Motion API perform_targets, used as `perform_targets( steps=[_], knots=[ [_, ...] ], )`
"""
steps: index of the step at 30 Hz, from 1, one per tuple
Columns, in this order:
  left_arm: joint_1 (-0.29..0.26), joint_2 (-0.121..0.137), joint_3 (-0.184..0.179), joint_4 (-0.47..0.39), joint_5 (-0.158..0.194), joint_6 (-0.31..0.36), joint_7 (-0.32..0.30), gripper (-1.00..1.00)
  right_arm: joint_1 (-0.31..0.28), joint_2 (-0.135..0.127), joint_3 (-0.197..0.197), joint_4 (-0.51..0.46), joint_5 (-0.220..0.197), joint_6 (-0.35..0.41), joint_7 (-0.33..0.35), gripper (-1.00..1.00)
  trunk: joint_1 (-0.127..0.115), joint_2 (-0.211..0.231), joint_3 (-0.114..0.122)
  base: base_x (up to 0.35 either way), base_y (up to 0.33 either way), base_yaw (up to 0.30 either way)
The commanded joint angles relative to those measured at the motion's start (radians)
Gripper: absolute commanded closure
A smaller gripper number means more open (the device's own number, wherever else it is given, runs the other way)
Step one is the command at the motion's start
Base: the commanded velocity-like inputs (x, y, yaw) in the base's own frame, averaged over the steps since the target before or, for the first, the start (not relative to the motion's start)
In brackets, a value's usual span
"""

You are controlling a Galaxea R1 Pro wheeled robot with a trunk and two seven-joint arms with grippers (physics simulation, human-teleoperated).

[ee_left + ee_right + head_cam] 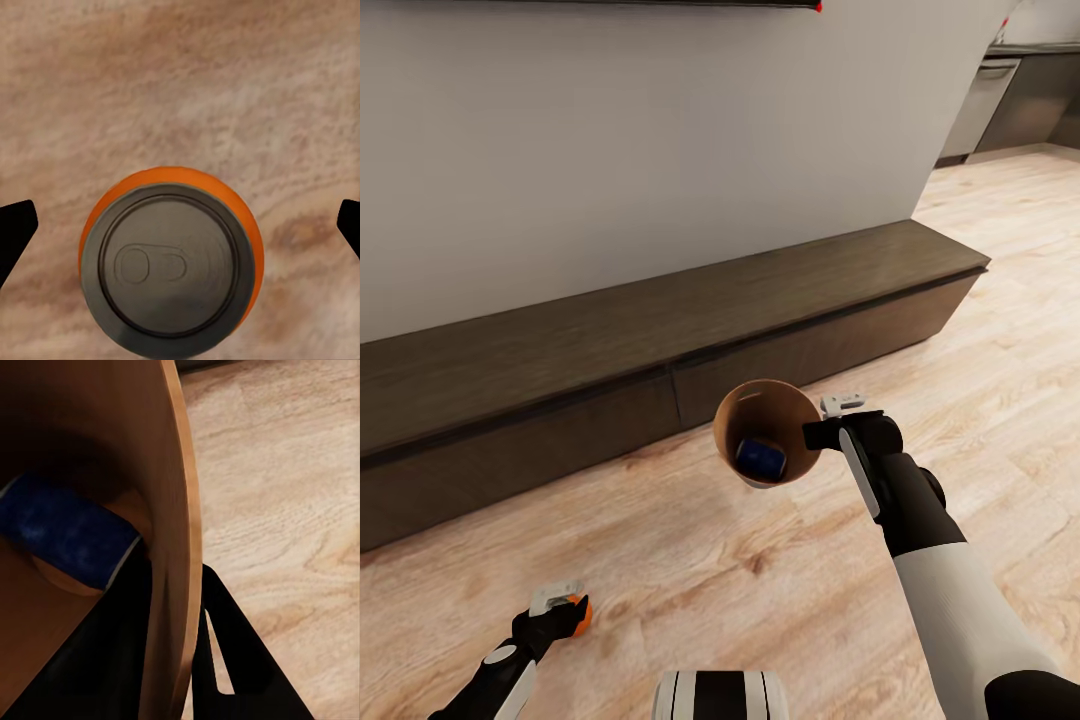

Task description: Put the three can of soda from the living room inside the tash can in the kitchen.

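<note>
At near left, the robot's left gripper [565, 603] hangs low over the brown plank floor [690, 560] of the living room, an orange soda can [580, 611] sitting between its fingers. The left wrist camera looks straight down on the can's grey top and pull tab [150, 265], with the dark fingertips [15, 225] standing wide at either edge of the picture and clear of the can, so the gripper reads as released, not clenched; whether the can stands on the floor cannot be told. The pose suggests a top-down pick being lined up.

At centre, the trash can [765, 432] is held off the floor, tilted so its orange-brown inside faces the head camera. A dark blue soda can [761, 458] lies on its side at the bottom. Beyond it runs the long low dark-wood cabinet [660, 330] against a pale wall.

To the right, the right gripper [822, 432] is clenched on the trash can's rim, one finger [112, 660] inside the wall and one outside, apparently carrying the bucket as a collecting vessel. At far right, dark grey kitchen cabinets [1010, 100] wait.
</note>
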Motion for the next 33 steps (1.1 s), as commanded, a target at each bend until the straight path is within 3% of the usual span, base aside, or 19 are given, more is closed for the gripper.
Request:
perform_targets(
  steps=[1,33],
  knots=[
    [0.000,0.000,0.000,0.000,0.000,0.000,0.000,-1.00,0.000,0.000,0.000,0.000,-0.015,0.000,0.004,1.00,0.000,0.000,-0.001,0.000,0.000,0.000],
    [0.000,0.000,-0.002,0.000,0.000,0.000,0.000,-1.00,0.000,0.000,0.000,0.000,-0.017,0.000,0.004,1.00,0.000,0.000,-0.037,0.000,0.000,0.000]
  ],
)
